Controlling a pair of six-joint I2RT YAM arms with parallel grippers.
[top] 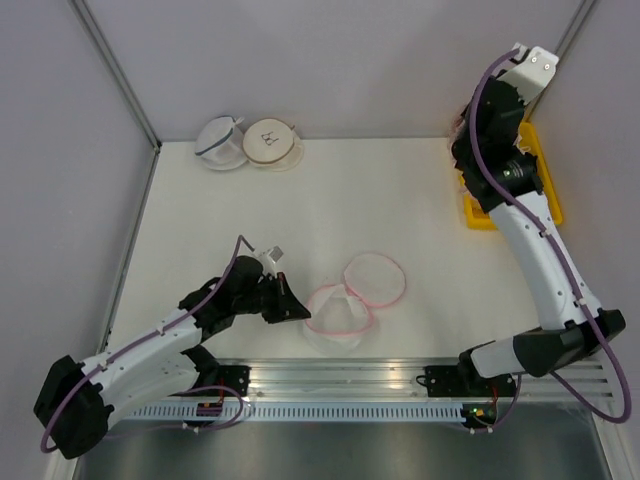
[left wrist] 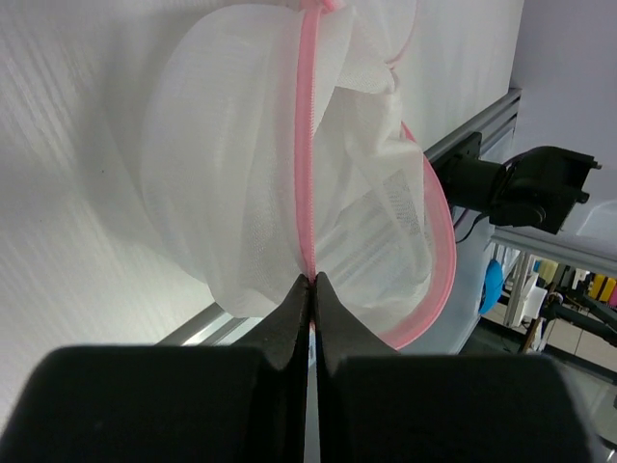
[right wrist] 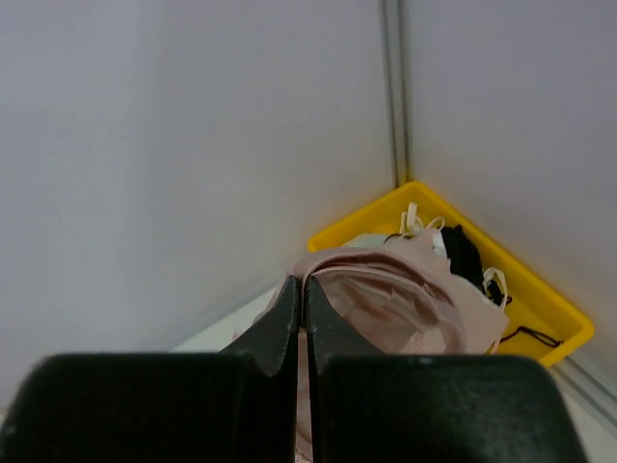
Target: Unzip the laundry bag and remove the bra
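**Figure. Unloading step, seen from above and from both wrists.** We took the yellow bin as our reference for all positions.

The right gripper hung raised just beside the bin, on its left side. Its jaws were pressed fully together on a fold of the bra. The dusty pink-brown cloth drooped from the pinch toward the bin, in which other garments, pale and black, lay. We could not tell whether the bra touched them.

The laundry bag sat on the table, well apart from the bin and to its near-left. Its two pink-rimmed halves were spread open and no garment showed inside. The left gripper stood at the side of the bag farther from the bin. Its jaws were closed with no visible gap on the mesh wall at the pink zipper. Two other mesh pouches stood far to the left of the bin, by the back wall.

We judged the bra to be light, limp and easily bunched, with thin straps likely to stretch or snag. A pinch on gathered cup or band fabric seemed sounder than one on a strap. The bag looked equally light and floppy, so the stiffer zipper tape or rim seemed the best hold. We judged the bag opened and the bra out, with only its release left.
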